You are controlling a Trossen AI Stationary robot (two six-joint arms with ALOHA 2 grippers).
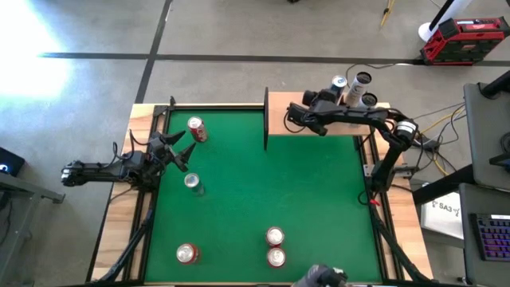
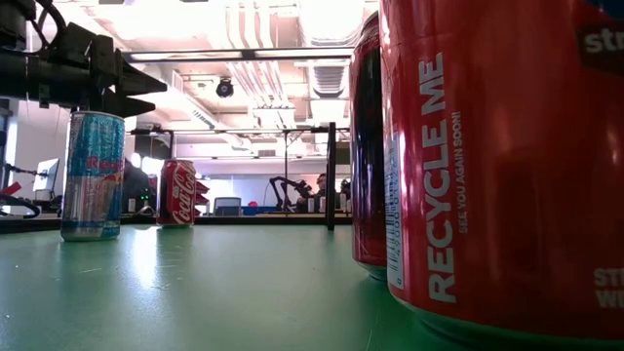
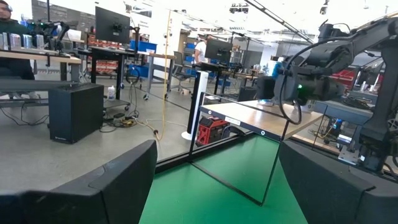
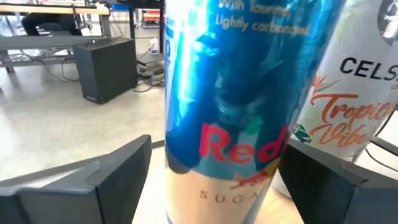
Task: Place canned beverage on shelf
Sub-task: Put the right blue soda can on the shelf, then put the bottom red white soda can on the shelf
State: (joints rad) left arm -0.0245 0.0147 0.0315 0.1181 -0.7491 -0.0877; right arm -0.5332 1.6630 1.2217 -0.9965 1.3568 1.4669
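The shelf (image 1: 319,119), a light-wood board with black posts, stands at the table's far right; it also shows in the left wrist view (image 3: 249,118). A blue Red Bull can (image 4: 230,106) stands upright on it (image 1: 340,82), with a white Celsius can (image 4: 354,106) behind. My right gripper (image 4: 214,180) is open over the shelf (image 1: 333,91), with a finger on either side of the blue can. My left gripper (image 1: 179,147) is open and empty above the felt at the left (image 3: 214,186), between a red cola can (image 1: 196,129) and a second blue can (image 1: 192,182).
One more can stands at the shelf's far right. Three red cans stand near the front edge (image 1: 186,253) (image 1: 275,236) (image 1: 276,257) and two of them fill the right of the low view (image 2: 487,166). The green felt's middle (image 1: 271,183) is bare.
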